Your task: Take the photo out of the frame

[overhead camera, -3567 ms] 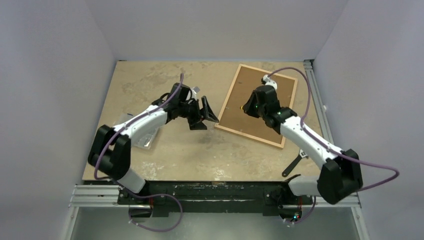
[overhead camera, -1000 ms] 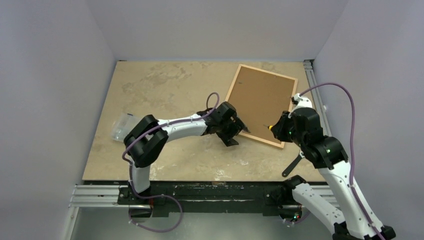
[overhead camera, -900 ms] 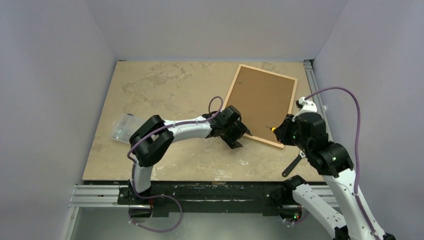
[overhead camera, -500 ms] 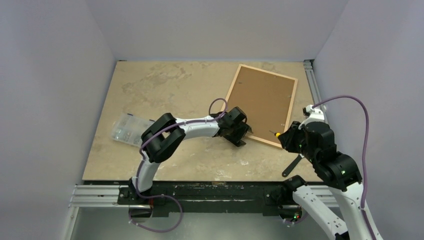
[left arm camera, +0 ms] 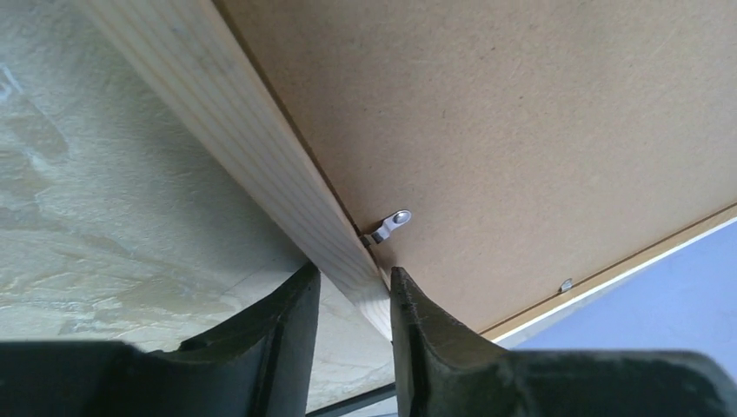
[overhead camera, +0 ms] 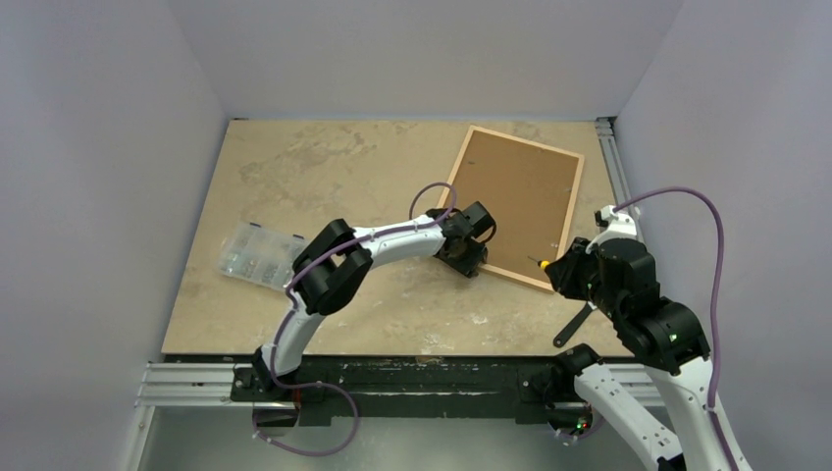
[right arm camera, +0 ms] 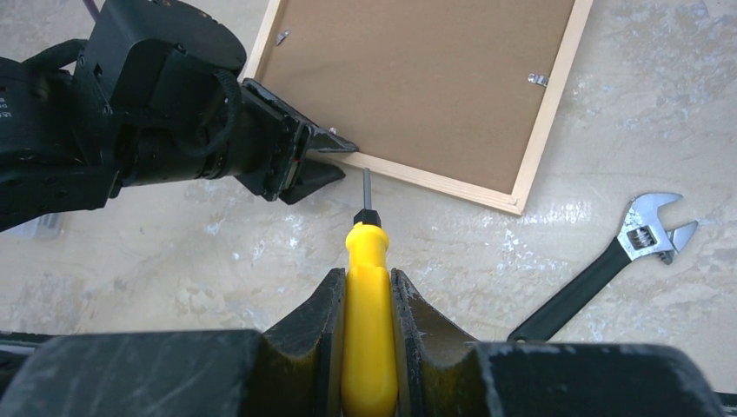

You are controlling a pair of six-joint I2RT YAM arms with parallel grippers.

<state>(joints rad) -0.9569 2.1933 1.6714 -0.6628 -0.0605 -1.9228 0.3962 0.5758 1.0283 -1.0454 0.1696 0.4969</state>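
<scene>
The frame (overhead camera: 530,139) lies face down at the back right of the table, its brown backing board (overhead camera: 515,196) up. The photo is hidden under that board. My left gripper (overhead camera: 469,261) sits at the frame's near edge by the left corner. In the left wrist view its fingers (left arm camera: 291,317) stand on either side of the pale wood rail (left arm camera: 261,139) and touch it, next to a small metal tab (left arm camera: 391,224). My right gripper (right arm camera: 368,278) is shut on a yellow screwdriver (right arm camera: 367,252), which hangs above the table just short of the frame's near edge (right arm camera: 434,180).
A black adjustable wrench (overhead camera: 577,324) lies on the table near the right arm. A clear plastic parts box (overhead camera: 250,255) sits at the left. More metal tabs (right arm camera: 537,80) hold the board along the frame's rails. Grey walls close in the table on three sides.
My left gripper slid right onto the frame's near edge, and its jaws narrowed round the rail. The right arm drew back from the frame with the screwdriver, then held still.
</scene>
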